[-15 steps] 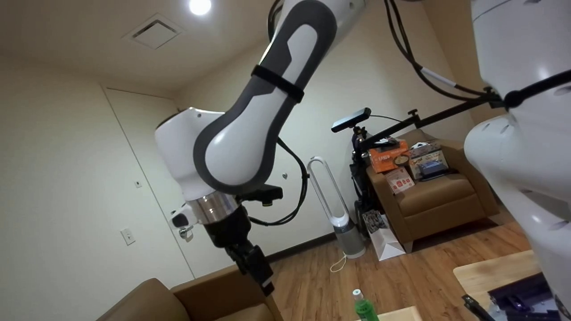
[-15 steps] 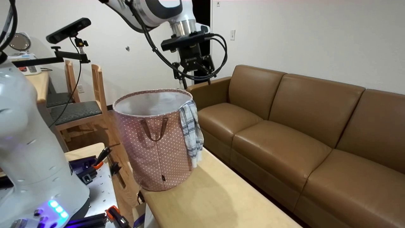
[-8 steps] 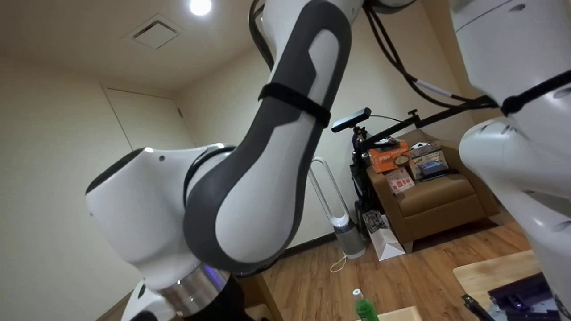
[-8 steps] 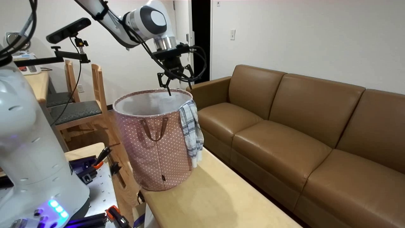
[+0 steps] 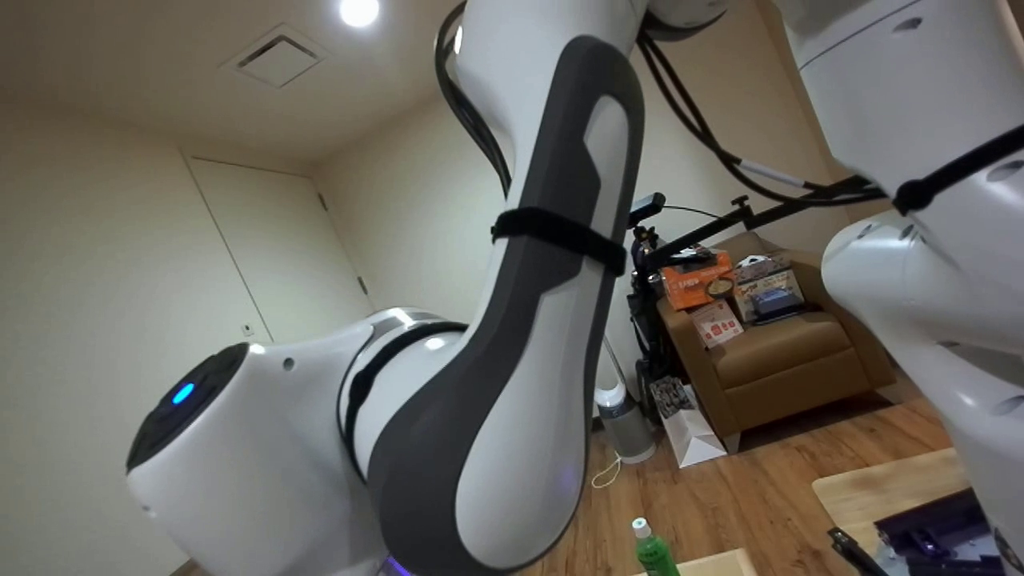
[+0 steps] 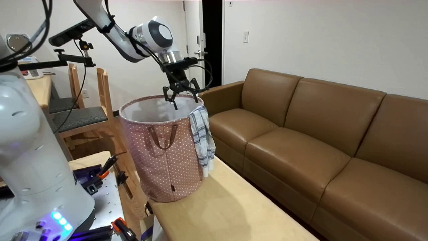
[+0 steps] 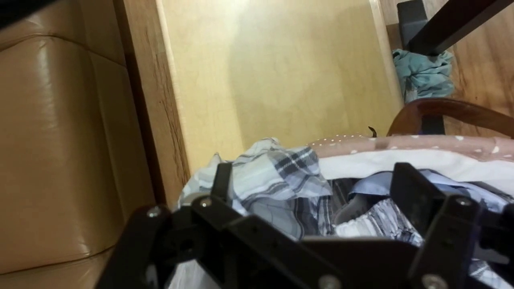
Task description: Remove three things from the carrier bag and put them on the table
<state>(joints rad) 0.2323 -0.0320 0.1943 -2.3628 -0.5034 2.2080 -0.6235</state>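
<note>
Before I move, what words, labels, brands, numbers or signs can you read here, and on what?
None reads for certain.
Orange box: white lettering, too blurred.
Box beside it: print too small.
Pale package with red print: too small.
Green bottle: any label print too small.
Dark tag on the hamper: too small to show any lettering.

Cannot see to the bottom of the basket (image 6: 182, 157), hidden by its front wall in an exterior view and by clothes (image 7: 277, 212), partly covered by the tool (image 7: 313, 172), in the wrist view. Can make out only part of the fan (image 5: 628, 432) behind the arm (image 5: 528, 464), and just the top of the bottle (image 5: 655, 554), cut off by an exterior view's lower edge.
</note>
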